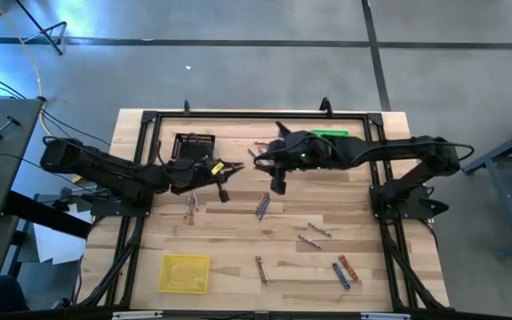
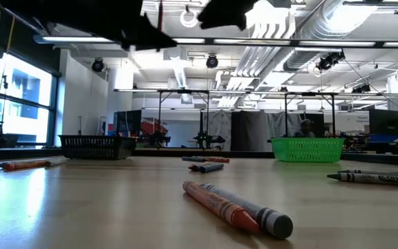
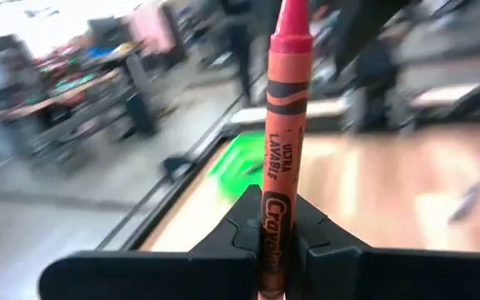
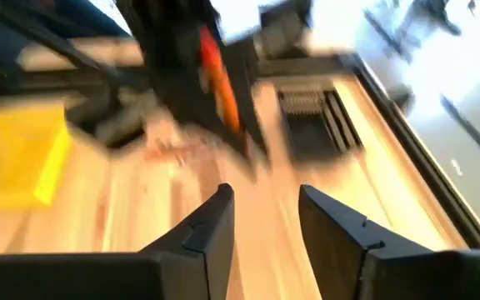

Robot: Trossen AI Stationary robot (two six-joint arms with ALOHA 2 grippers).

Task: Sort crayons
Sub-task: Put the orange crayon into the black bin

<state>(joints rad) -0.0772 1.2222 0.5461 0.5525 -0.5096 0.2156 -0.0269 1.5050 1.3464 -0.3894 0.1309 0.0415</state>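
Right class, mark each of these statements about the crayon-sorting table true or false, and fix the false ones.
1. The left gripper is shut on an orange-red wax crayon. True.
2. The right gripper holds a blue crayon. False: its fingers stand open with nothing between them.
3. The flat yellow plastic tray lies at the table's near edge on the left arm's side. True.
4. The green mesh basket and the black mesh basket touch each other. False: they stand well apart along the far edge.
5. All crayons are already in trays. False: several lie loose on the wooden table.
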